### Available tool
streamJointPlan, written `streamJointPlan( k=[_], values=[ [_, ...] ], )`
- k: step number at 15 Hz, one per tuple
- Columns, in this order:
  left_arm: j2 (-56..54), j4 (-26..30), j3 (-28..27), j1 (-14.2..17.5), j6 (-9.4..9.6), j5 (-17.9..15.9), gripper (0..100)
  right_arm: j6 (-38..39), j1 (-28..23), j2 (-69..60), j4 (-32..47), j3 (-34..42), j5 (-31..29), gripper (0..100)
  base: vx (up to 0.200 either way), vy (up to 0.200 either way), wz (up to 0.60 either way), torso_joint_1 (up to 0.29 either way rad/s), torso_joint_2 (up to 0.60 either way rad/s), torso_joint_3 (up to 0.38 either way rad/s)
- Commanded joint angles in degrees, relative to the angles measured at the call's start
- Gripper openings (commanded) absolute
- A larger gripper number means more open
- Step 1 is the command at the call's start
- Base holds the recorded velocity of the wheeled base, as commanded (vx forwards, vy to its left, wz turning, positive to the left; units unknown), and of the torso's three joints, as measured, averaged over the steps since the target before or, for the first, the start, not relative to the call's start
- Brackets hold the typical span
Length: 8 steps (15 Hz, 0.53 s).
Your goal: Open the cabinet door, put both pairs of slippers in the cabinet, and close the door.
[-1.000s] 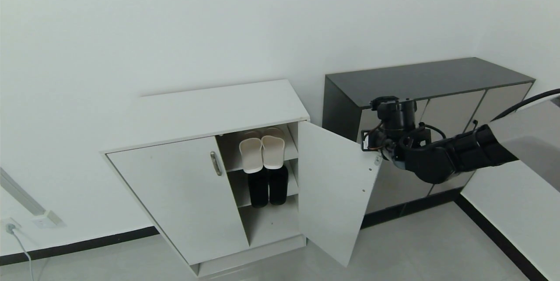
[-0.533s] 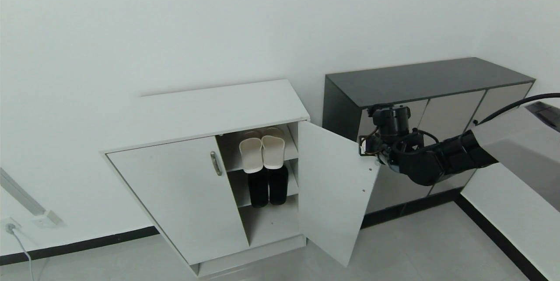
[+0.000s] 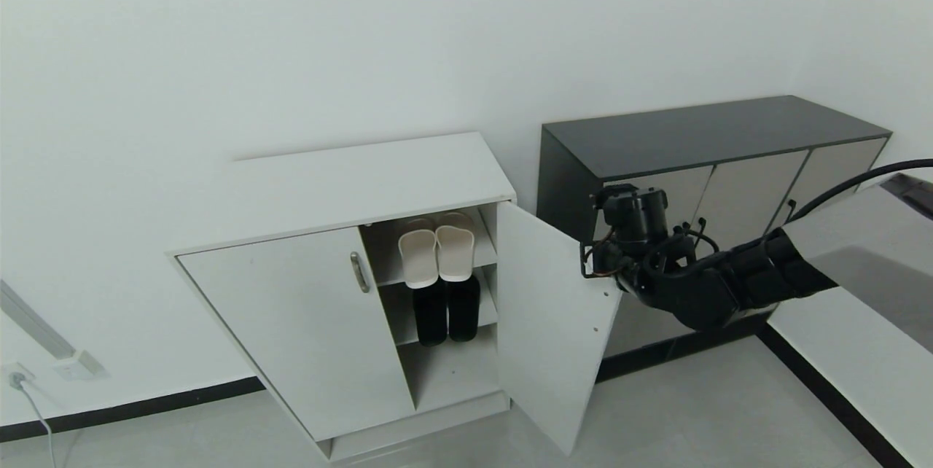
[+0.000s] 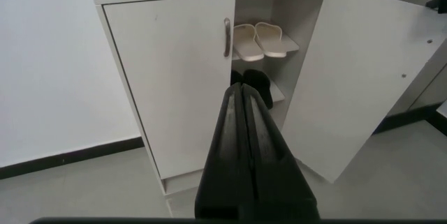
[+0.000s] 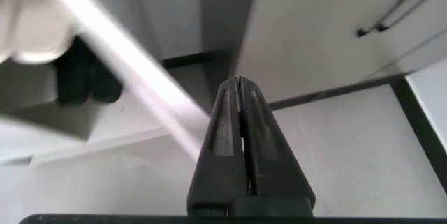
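Observation:
The white cabinet (image 3: 364,176) has its left door (image 3: 299,322) closed and its right door (image 3: 554,322) swung open. A white pair of slippers (image 3: 437,253) lies on the upper shelf, and a black pair (image 3: 446,315) on the shelf below. My right arm's wrist (image 3: 634,235) is at the open door's outer edge. In the right wrist view my right gripper (image 5: 241,88) is shut and empty, right by the door's edge (image 5: 133,63). My left gripper (image 4: 241,91) is shut and empty, held back in front of the cabinet's closed door (image 4: 174,77).
A dark-topped cabinet (image 3: 700,133) with grey doors stands against the wall just right of the open door. A white wall (image 3: 860,337) runs along the right side. A wall outlet with a cord (image 3: 14,378) is at the lower left. Bare floor (image 3: 692,417) lies in front.
My right arm has moved left, and the open door's outer edge has swung a little leftward with it. The slippers have not moved.

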Motion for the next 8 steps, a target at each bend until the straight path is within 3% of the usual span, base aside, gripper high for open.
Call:
streamJointPlan(
  k=[1, 5, 8],
  values=[
    [-0.02, 0.00, -0.01, 0.02, 0.03, 0.01, 0, 0.01, 2.60, -2.67, -0.67, 2.04, -0.03, 0, 0.000, 0.000, 0.00, 0.000, 0.00, 0.000],
    [0.06, 0.00, -0.01, 0.02, -0.06, 0.01, 0, -0.43, 9.72, -5.92, -4.98, 7.84, -0.11, 0, 0.000, 0.000, 0.00, 0.000, 0.00, 0.000],
    [0.06, 0.00, -0.01, 0.02, 0.03, 0.01, 0, -3.59, 10.42, -6.01, -9.73, 9.68, -0.20, 0, 0.000, 0.000, 0.00, 0.000, 0.00, 0.000]
  ],
)
